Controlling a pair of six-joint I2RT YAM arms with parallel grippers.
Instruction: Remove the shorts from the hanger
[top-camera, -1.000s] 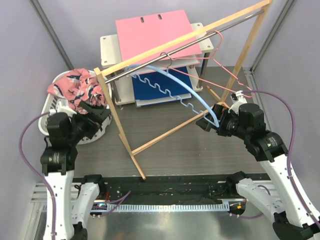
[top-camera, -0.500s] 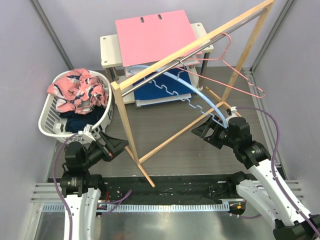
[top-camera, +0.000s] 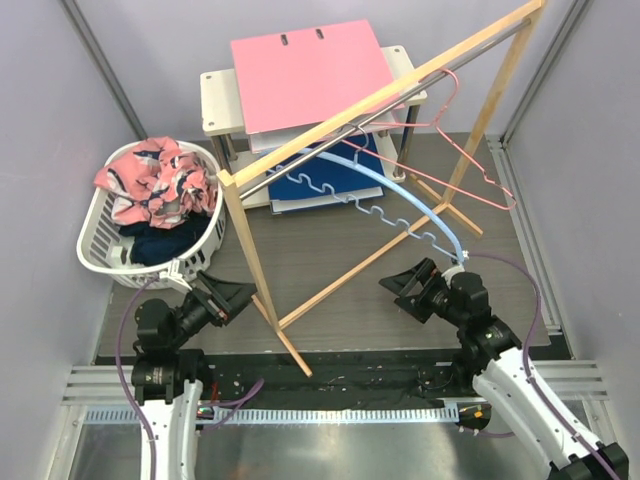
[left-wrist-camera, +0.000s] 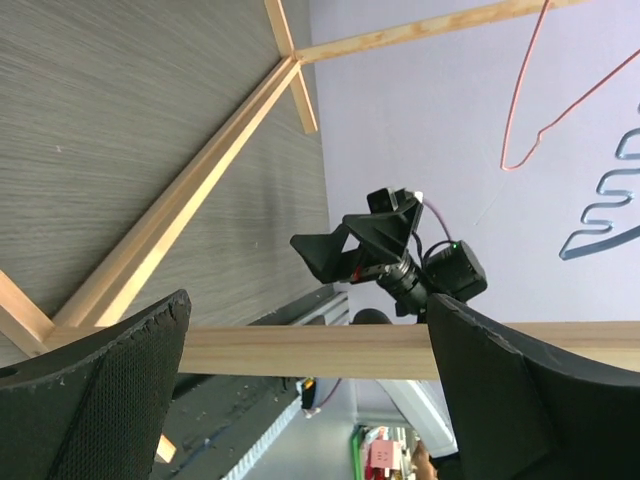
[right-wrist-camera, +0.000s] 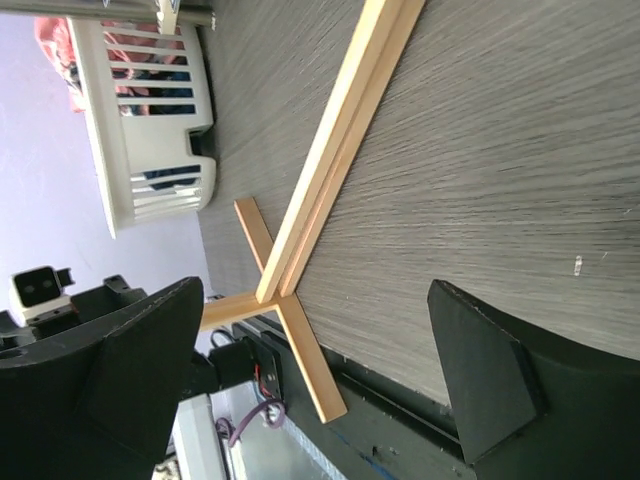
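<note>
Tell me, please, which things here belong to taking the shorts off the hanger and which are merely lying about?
Job: pink printed shorts and navy shorts, both in the white basket; blue hanger and pink wire hanger, bare on the wooden rack.
Lying about: white shelf unit; pink board on top of it.

Pulled both arms back toward their bases. My left gripper (top-camera: 232, 298) has left the basket (top-camera: 100, 225) and now is well above the table, beside the rack's left post. My right gripper (top-camera: 402, 290) has come off the blue hanger (top-camera: 420, 205) tip. The wooden rack (top-camera: 262, 270) shifted near-right, and the pink hanger (top-camera: 478, 163) moved with it.
</note>
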